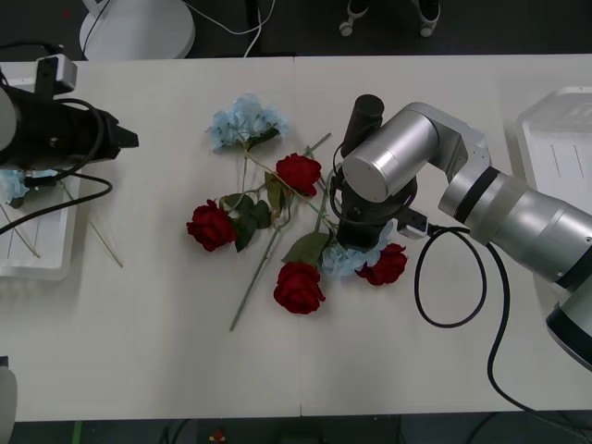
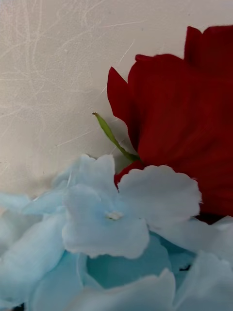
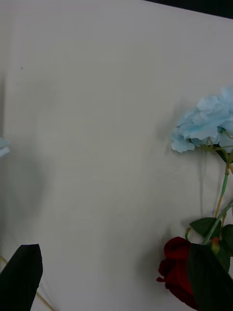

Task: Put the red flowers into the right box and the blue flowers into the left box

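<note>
The right gripper [image 1: 356, 242] is lowered onto a blue flower cluster [image 1: 350, 259] near the middle of the worktop [image 1: 148, 333], its wrist and silver arm covering most of the cluster; its fingers are parted, but whether they are closing cannot be told. In the right wrist view, pale blue petals [image 2: 104, 218] are seen pressed close to the camera, with a red rose head [image 2: 179, 126] touching them.

Four red flowers are laid around the middle of the worktop: one rose [image 1: 298, 173] towards the far edge, one rose [image 1: 211, 226] to the left of the group, one rose [image 1: 299, 287] towards the near edge, and one rose [image 1: 386, 265] just beside the covered blue cluster; their green stems [image 1: 268, 254] are crossed over one another. A second blue flower cluster [image 1: 244, 121] is placed nearer the far edge, apart from the gripper.

The left gripper [image 1: 129, 141] is held above the left part of the worktop, just beside the left box [image 1: 42, 242] at the left edge; its black fingers [image 3: 22, 274] are seen spread to the two corners of the left wrist view, so it is open and nothing is gripped. A blue flower [image 1: 11, 185] is seen inside the left box, partly hidden by the arm.

The right box [image 1: 546, 139] is set at the right edge of the worktop, partly covered by the right arm.
</note>
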Available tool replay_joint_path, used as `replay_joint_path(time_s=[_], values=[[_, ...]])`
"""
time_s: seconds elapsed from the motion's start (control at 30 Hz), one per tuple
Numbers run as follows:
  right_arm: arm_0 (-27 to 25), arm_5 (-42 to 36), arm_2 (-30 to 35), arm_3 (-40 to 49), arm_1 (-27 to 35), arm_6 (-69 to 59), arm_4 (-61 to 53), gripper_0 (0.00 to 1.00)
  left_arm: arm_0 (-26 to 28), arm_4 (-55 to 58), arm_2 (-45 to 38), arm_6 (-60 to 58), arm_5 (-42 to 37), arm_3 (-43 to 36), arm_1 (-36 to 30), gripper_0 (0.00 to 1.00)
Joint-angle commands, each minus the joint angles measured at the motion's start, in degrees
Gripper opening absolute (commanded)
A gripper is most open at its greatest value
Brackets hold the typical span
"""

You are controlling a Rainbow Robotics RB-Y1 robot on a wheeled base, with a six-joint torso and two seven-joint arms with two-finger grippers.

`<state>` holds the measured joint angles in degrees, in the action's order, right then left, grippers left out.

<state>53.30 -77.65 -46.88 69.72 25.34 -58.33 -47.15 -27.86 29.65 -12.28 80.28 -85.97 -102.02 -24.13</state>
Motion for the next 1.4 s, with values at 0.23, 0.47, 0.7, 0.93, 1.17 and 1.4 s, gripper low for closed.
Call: replay_joint_path(time_s=[0.23,0.47,0.7,0.93,1.17,1.4], values=[[0.4,-0.66,-0.23,0.24,-1.69,6.21,-1.45,0.17,-7.82,-5.4,12.99,-1.71,17.85,18.52,5.94,0.86],[0.4,-0.92,-0.14,-0.81,-1.69,7.88,-1.37,0.0,-12.74,-7.07,18.26,-1.71,26.02,29.6,8.84,0.86],[1.19,-1.01,3.55,-3.62,-1.08,19.74,1.8,0.0,-15.64,-10.05,22.3,-2.15,31.56,35.75,11.39,0.86],[4.97,0.49,10.75,-7.76,1.91,45.58,3.12,0.0,-16.96,-9.88,25.64,-2.32,32.79,36.8,12.27,0.86],[7.08,3.56,12.78,-12.94,5.43,67.2,4.52,0.13,-17.4,-10.67,27.58,-2.5,32.97,37.6,12.27,0.86],[7.25,3.39,12.69,-14.79,5.87,73.62,4.35,0.94,-19.77,-10.58,27.93,-2.5,39.12,44.54,13.06,0.86]])
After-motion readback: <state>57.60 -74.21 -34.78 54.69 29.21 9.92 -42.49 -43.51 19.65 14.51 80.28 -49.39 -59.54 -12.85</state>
